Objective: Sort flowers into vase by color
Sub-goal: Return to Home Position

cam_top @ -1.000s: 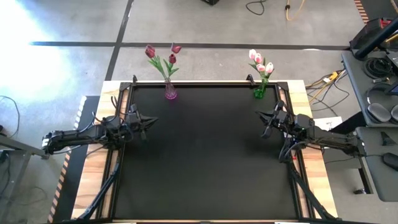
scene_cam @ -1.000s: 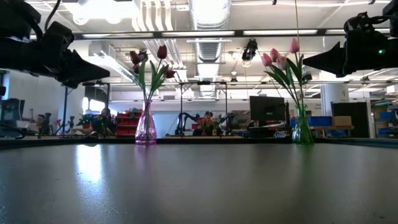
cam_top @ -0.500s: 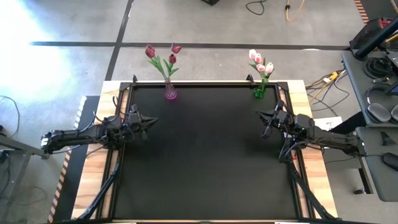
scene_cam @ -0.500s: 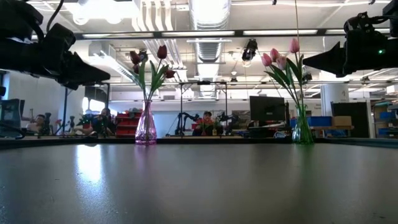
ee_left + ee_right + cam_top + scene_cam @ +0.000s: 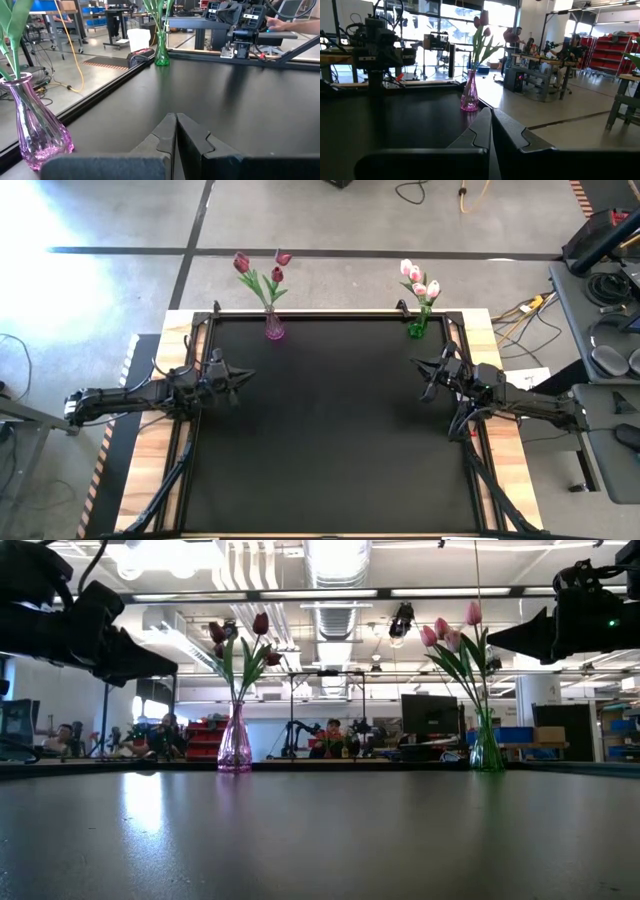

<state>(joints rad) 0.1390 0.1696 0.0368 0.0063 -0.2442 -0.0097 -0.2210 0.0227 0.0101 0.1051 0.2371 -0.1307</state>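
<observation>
Broadly, the black tabletop (image 5: 330, 450) takes up the middle of the high view, with a pale wooden border along its sides. The left arm (image 5: 130, 394) lies low along the left edge, reaching inward from the side. The right arm (image 5: 530, 405) mirrors it along the right edge. Both sit about midway down the tabletop, well apart from each other and from the vases.

The left claw (image 5: 243, 373) points toward the centre, just inside the left border. Its wrist view shows the two dark fingers (image 5: 160, 137) pressed together with nothing between them. The right claw (image 5: 418, 365) points inward from the opposite side, and its fingers (image 5: 475, 132) are likewise clenched flat against each other, gripping nothing. In the low view both claws hang above the surface and do not touch it.

At the far edge stand two small glass vases, both upright. The purple vase (image 5: 273, 328) is toward the far left and the green vase (image 5: 416, 328) toward the far right, well apart. The dark red flowers (image 5: 241, 262), three heads on green stems, stand in the purple vase and fan out above it. The pale pink flowers (image 5: 433, 288) are gathered in the green vase, their heads close together. Every flower in view stands in one of the two vases.
</observation>
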